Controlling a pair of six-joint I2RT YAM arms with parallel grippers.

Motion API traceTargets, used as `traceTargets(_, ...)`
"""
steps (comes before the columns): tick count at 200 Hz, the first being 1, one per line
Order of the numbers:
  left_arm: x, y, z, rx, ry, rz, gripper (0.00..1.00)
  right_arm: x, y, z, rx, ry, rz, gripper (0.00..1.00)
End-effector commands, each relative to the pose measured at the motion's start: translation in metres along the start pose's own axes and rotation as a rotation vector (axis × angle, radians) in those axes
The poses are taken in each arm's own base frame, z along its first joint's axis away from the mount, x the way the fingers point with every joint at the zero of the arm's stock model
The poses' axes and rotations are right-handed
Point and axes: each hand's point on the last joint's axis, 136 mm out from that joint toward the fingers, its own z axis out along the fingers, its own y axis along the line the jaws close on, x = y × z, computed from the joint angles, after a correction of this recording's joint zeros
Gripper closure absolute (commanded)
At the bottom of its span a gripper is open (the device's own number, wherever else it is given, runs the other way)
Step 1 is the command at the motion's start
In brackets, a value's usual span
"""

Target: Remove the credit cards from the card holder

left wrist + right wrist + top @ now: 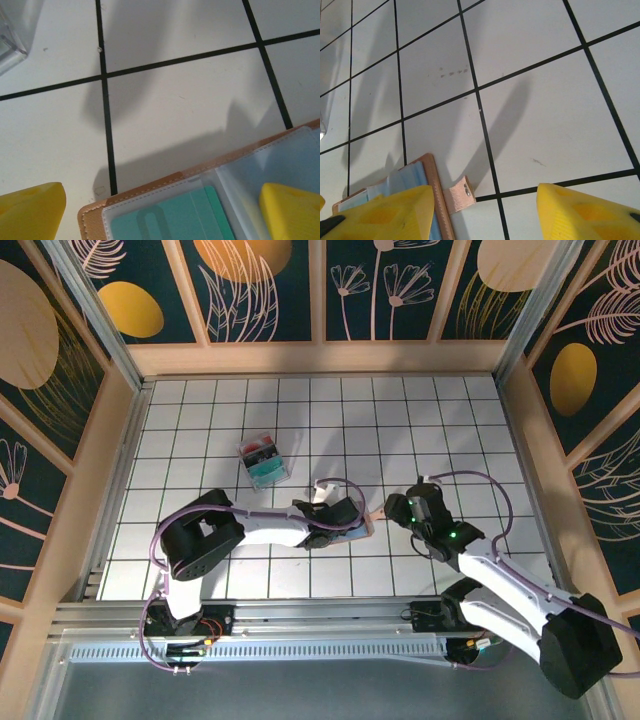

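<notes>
While both arms reach out over the white gridded table (200, 410), the left gripper (160, 202) hangs wide open above the unfolded tan card holder (90, 217), one yellow finger just off its edge and the other over its clear pockets. A teal card (170, 222) sits tucked in the left pocket. The right gripper (485, 200) stands partly open, gripping nothing, at the holder's side tab (459, 192). Farther back, apart from both, lies a clear plastic box (264, 462).
</notes>
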Motion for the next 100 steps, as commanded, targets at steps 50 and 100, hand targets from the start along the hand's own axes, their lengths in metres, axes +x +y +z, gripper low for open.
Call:
traceTargets(50, -0.073, -0.018, -0.056, 0.146, -0.154, -0.059, 0.01, -0.012, 0.019, -0.002, -0.056, -0.008, -0.007, 0.47)
traceTargets(100, -0.067, 0.027, -0.049, 0.108, -0.123, -0.134, 0.01, -0.005, 0.034, 0.002, -0.12, 0.048, -0.012, 0.52)
